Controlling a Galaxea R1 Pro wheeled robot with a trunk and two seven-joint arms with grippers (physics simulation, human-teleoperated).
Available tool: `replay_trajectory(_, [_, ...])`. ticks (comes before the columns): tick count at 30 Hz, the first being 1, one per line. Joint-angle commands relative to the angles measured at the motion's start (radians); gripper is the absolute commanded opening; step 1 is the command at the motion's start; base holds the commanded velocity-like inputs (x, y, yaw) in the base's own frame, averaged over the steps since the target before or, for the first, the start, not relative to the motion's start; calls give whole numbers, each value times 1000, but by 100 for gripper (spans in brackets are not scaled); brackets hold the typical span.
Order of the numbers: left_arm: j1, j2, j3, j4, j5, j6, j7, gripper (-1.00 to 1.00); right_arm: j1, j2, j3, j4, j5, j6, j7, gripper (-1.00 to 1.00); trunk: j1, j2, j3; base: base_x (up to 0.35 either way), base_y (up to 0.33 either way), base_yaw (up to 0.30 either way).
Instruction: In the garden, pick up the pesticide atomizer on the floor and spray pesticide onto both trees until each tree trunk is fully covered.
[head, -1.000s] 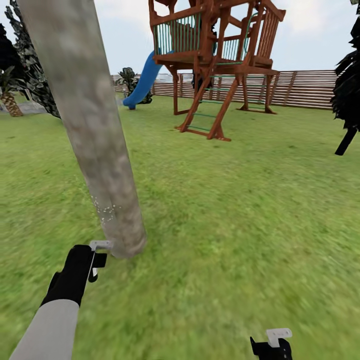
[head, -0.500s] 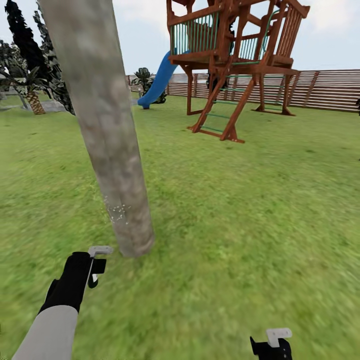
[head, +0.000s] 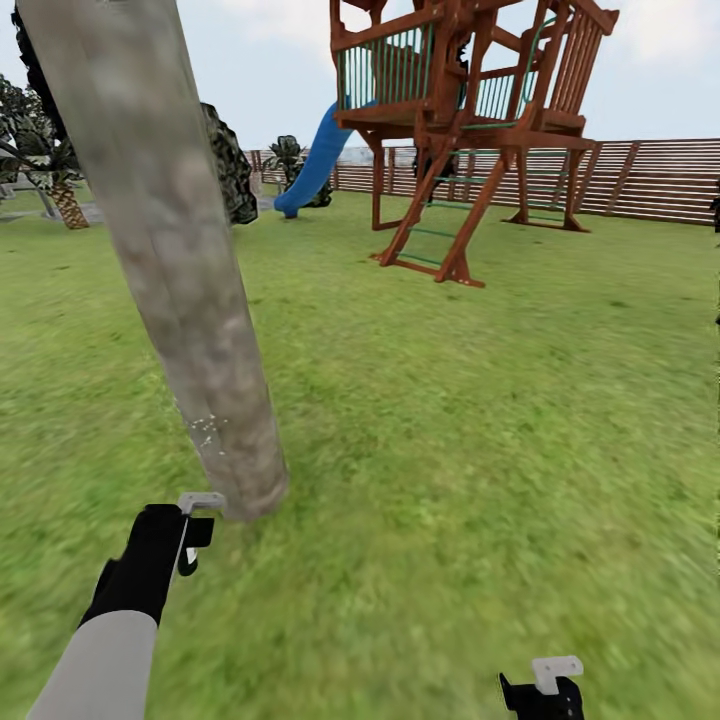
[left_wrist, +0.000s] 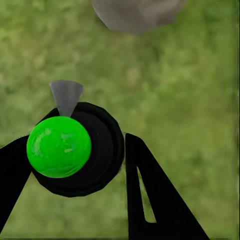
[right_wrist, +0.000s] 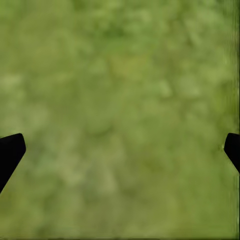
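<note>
A thick grey-brown tree trunk (head: 170, 260) leans across the left of the head view, its base (left_wrist: 135, 12) meeting the grass floor (head: 480, 450). Tiny white specks (head: 205, 430) dot the bark low down. My left gripper (head: 190, 535) is just short of the trunk's base, shut on the pesticide atomizer (left_wrist: 75, 150). That bottle is dark with a green spot (left_wrist: 59, 146), and its pale grey trigger head (head: 201, 500) points at the trunk. My right gripper (head: 545, 690) hangs low at the right, open over bare grass, its fingertips (right_wrist: 10, 152) wide apart.
A brown wooden play tower (head: 460, 130) with a blue slide (head: 310, 165) stands ahead on the lawn. A slatted wooden fence (head: 640, 180) closes the far side. A dark shrub (head: 230, 175) and a short palm (head: 60, 195) sit behind the trunk at the left.
The background has barely shifted, but the trunk now stands further left in the picture. The left gripper keeps the atomizer aimed at the trunk's base; the right arm holds still.
</note>
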Motion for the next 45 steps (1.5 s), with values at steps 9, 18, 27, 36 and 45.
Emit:
replay_trajectory(9, [-116, 22, -5, -32, -15, 40, -26, -100, -1, -6, -10, 1, 9, -3, -4, 100, 0, 0, -1, -160, -108, 0])
replay_trajectory(18, [-331, 172, -39, 62, -17, 82, -94, -100, -1, -4, -9, 1, 9, -2, -3, 100, 0, 0, -1, -1, 0, 0])
replay_trajectory(27, [-335, 177, -160, 50, -16, 166, -128, -100, -1, -1, -9, 1, 9, -2, -3, 100, 0, 0, -1, 0, -48, 216])
replay_trajectory(36, [-342, 169, -161, 21, -14, 176, -128, -100, -1, -5, -9, 2, 9, -2, -3, 100, 0, 0, -1, 0, -271, 23])
replay_trajectory(45, [-370, 179, -161, 12, -17, 179, -126, -100, -1, -5, -9, 1, 9, -2, -3, 100, 0, 0, -1, 0, -275, 0])
